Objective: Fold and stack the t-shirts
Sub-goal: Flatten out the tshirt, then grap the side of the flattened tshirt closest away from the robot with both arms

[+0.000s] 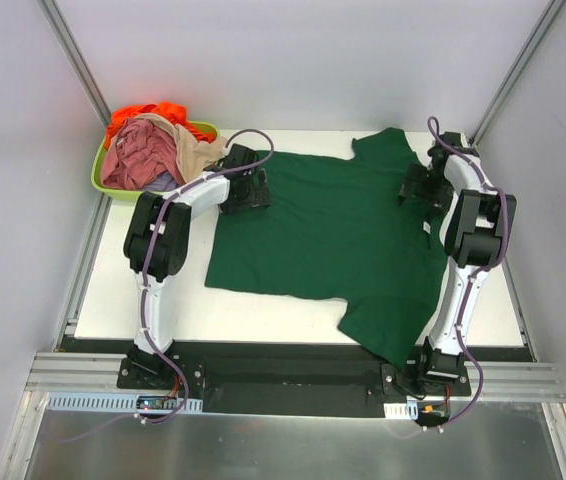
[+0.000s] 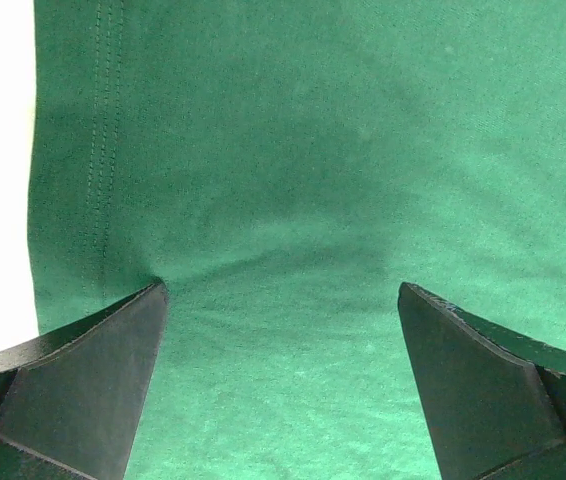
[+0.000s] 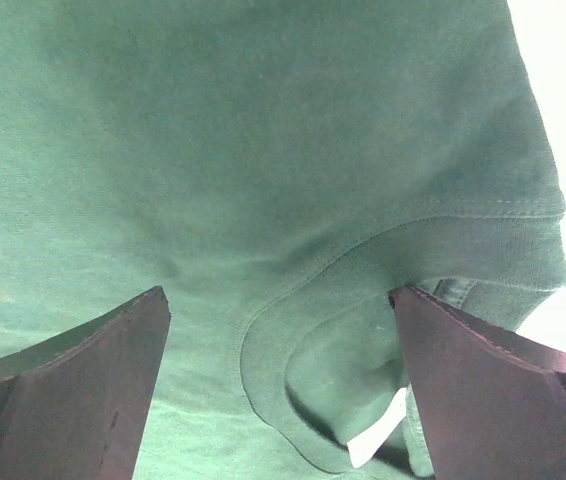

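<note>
A dark green t-shirt [image 1: 333, 240] lies spread flat on the white table, one sleeve at the back and one hanging over the near edge. My left gripper [image 1: 246, 190] is open, pressed down on the shirt's left hem edge; in the left wrist view the green cloth [image 2: 293, 200] fills the space between the spread fingers [image 2: 93, 380]. My right gripper [image 1: 415, 186] is open over the collar; the right wrist view shows the ribbed neckline [image 3: 313, 330] and a white label [image 3: 378, 435] between the fingers [image 3: 483, 390]. Pink, orange, beige and lavender shirts [image 1: 148, 150] are heaped in the tub.
A lime-green plastic tub [image 1: 106, 182] stands at the table's back left corner, just left of my left gripper. White walls and metal frame posts enclose the table [image 1: 263, 310]. A black mounting rail runs along the near edge.
</note>
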Action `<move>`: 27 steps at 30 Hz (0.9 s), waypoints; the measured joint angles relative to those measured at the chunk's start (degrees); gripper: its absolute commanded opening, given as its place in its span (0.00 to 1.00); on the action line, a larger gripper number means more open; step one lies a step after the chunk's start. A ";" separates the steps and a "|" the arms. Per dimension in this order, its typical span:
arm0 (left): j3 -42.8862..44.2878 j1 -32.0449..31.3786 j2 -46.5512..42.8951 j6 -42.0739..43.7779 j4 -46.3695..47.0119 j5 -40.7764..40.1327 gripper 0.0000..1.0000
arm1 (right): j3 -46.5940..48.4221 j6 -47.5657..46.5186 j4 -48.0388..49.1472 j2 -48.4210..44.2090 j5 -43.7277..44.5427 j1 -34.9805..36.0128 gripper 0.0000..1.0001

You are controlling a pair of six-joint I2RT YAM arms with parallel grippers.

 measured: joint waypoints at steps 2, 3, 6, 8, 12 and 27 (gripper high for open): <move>0.96 0.00 0.59 0.20 -0.28 -0.02 0.99 | 2.34 -0.52 -0.22 1.40 -1.03 -0.31 0.96; 1.27 0.00 0.83 0.33 -0.31 -0.04 0.99 | 3.17 -0.72 -0.07 1.84 -1.53 -0.37 0.96; 2.43 0.00 1.46 0.55 -0.79 -0.24 0.99 | 4.02 -1.31 0.48 2.34 -2.49 -0.42 0.96; 2.51 0.00 1.46 0.59 -1.16 -0.24 0.99 | 4.85 -1.68 0.48 2.67 -2.73 -0.42 0.96; 2.73 0.00 1.05 0.76 -1.62 0.07 0.99 | 6.14 -1.70 0.35 2.32 -2.78 -0.39 0.96; -23.85 -3.10 -38.34 -4.13 -0.85 0.22 0.99 | -31.69 4.96 6.99 -48.57 -2.08 0.52 0.96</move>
